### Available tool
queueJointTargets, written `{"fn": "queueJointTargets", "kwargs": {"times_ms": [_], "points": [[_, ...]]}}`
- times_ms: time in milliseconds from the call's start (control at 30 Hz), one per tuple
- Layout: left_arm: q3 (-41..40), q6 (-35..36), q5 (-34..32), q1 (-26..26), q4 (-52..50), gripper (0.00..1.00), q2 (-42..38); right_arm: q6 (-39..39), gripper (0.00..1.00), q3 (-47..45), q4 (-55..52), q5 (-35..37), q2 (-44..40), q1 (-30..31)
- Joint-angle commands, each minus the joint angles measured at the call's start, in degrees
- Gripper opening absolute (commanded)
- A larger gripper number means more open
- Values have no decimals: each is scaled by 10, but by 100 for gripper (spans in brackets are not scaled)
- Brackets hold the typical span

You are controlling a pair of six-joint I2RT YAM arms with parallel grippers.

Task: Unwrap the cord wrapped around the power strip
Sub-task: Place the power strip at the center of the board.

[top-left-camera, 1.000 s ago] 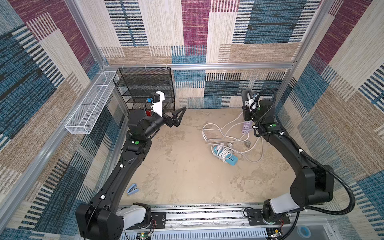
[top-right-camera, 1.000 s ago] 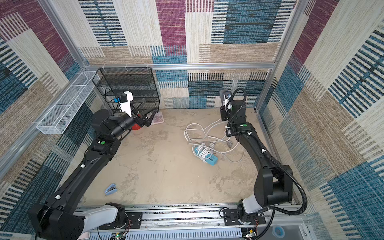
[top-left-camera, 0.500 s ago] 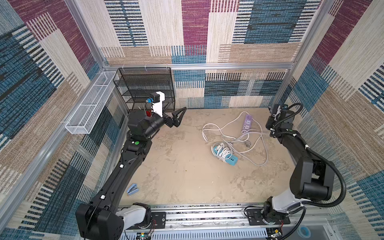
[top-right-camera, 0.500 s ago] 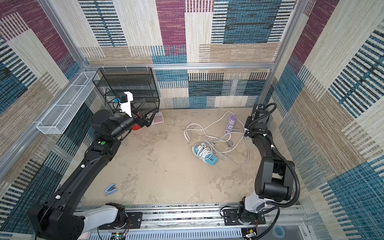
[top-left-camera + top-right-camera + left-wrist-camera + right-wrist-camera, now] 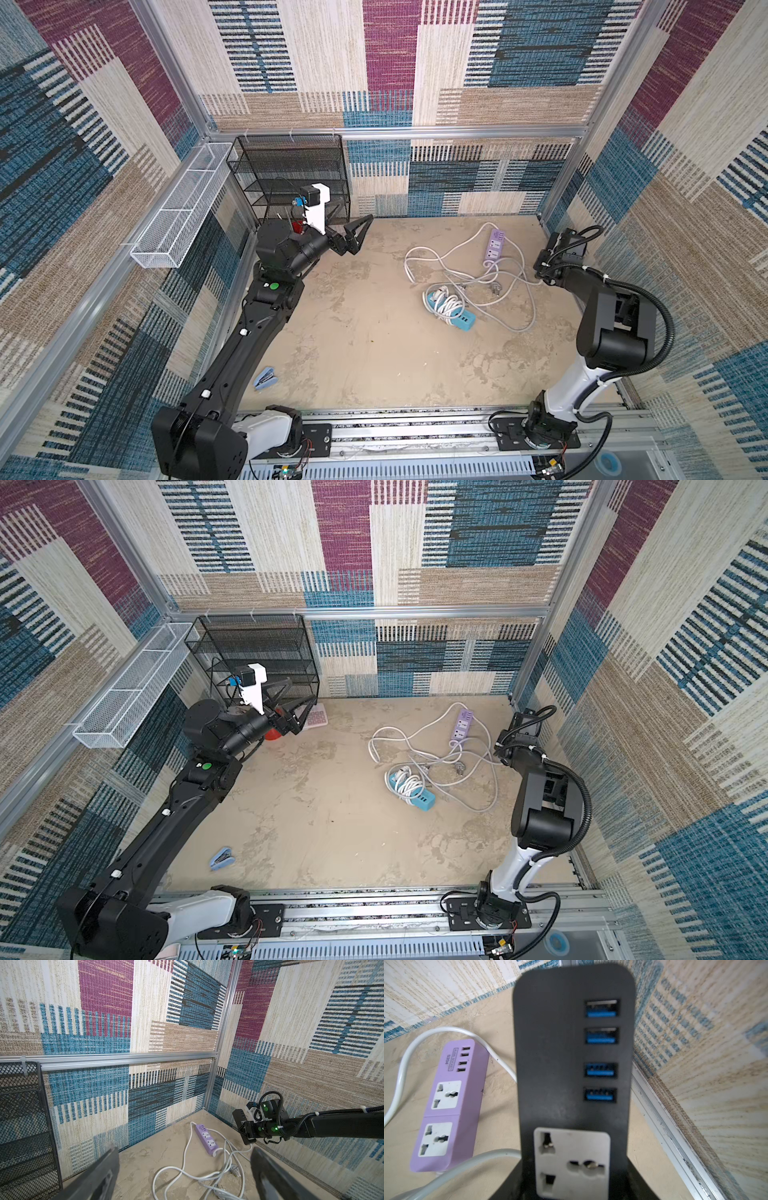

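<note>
Beside the right wall, clear of the bench, the right arm holds a black power strip, its jaws pinching the socket end across the width. The strip's grey cord drops from the held end and lies in loose loops on the bench, crossing the white lead of a purple strip. No turns of it show around the black body. A blue strip near the middle of the bench is still bound round with a white cord.

The black strip looks like hard, light plastic with smooth sides, so it probably slips unless it is pinched squarely across flat faces. The cord seems limp yet springy and likely keeps its kinks. A free stretch close to the plug is probably the best place to take it, away from where it crosses the white lead.

The left arm has its jaws spread wide and empty, near the black mesh rack.

Compared with 1 second ago, the right arm has pulled back from above the purple strip to the wall, and the grey loop lies drawn farther out toward that side. The left arm has not moved.
</note>
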Motion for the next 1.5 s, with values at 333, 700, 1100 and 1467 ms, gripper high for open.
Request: {"fn": "queueJointTargets", "kwargs": {"times_ms": [333, 700, 1100, 1467], "points": [[-1, -2, 2, 3, 20, 99, -2, 8, 1, 7, 44, -20, 58, -4], [-2, -2, 3, 3, 21, 99, -3, 2, 27, 14, 48, -74, 85, -3], [-2, -3, 4, 2, 20, 99, -4, -8, 98, -5, 54, -40, 35, 7], [2, -3, 9, 3, 16, 99, 0, -8, 98, -41, 42, -14, -93, 50]]}}
